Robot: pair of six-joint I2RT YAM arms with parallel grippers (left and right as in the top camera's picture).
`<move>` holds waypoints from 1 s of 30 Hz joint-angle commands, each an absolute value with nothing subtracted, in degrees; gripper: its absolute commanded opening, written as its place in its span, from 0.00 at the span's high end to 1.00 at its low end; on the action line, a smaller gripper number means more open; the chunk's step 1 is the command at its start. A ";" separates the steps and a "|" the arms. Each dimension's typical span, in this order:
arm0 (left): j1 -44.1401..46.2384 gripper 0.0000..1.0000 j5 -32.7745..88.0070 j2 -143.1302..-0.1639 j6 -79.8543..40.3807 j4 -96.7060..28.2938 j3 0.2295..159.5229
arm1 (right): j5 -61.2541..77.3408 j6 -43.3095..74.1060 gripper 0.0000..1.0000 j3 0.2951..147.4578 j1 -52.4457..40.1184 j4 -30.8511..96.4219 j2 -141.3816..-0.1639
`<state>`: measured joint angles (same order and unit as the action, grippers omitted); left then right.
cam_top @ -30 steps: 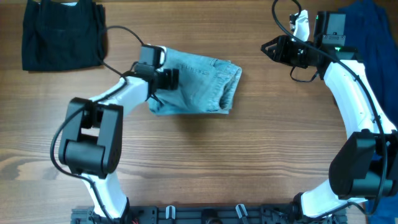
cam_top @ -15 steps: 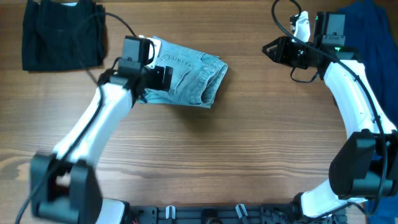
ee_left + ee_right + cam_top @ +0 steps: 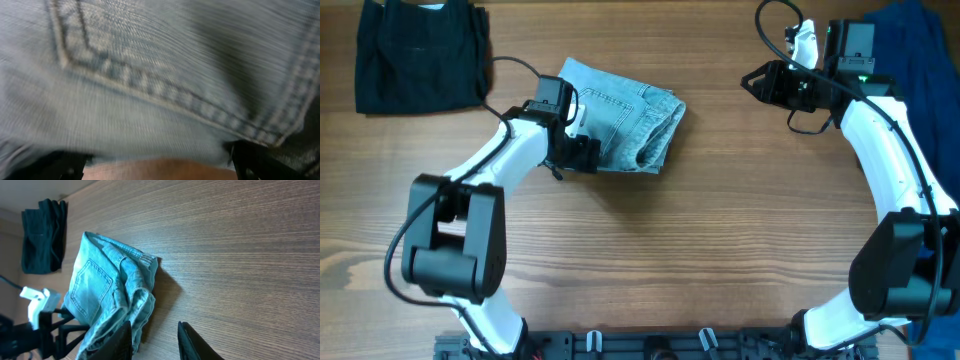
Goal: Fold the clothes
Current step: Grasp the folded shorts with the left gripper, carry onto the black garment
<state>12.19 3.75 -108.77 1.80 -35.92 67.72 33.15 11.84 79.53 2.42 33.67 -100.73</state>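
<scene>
Worktop (image 3: 670, 260) wood carries a dark-blue garment (image 3: 940, 55) far right and a black garment (image 3: 415, 55) far left, both cut off by the frame, and the folded denim shorts (image 3: 625, 115) left of centre, far side. Left jaws stand wide at the shorts' near-left edge, clamping nothing visible, their wrist view blurred. Right jaws, partly open, hold nothing.

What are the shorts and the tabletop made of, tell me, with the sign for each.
Shorts: apparently denim, light-blue washed finish; woven ribbing and thick seam stitching show close up. Table: wood or wood-look laminate, matte; grain lines run along it.
</scene>
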 commanded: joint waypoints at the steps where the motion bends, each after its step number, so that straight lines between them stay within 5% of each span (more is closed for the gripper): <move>1: 9.65 0.04 2.20 -113.84 1.23 -31.75 67.33 | 32.56 10.48 0.69 79.11 2.04 33.69 -101.80; 14: -1.37 0.00 -8.95 -124.68 1.65 7.03 67.61 | 32.51 10.48 0.67 79.11 2.04 33.67 -101.80; 19: 1.67 0.00 -2.20 -116.07 4.45 2.70 67.92 | 32.29 10.50 0.67 79.11 2.04 33.65 -101.80; 24: 9.13 0.00 5.48 -103.68 4.49 -16.08 73.80 | 31.92 10.55 0.67 79.11 2.04 33.58 -101.80; 26: 11.92 0.00 4.82 -104.73 5.80 -27.44 82.00 | 31.92 10.68 0.67 79.11 2.04 33.47 -101.80; 30: 14.52 0.00 2.04 -109.54 4.62 -30.72 89.56 | 32.45 10.68 0.67 79.11 2.04 33.80 -101.80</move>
<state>13.58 3.09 -105.41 4.34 -30.26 84.73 32.69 11.64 79.53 2.42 33.67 -100.73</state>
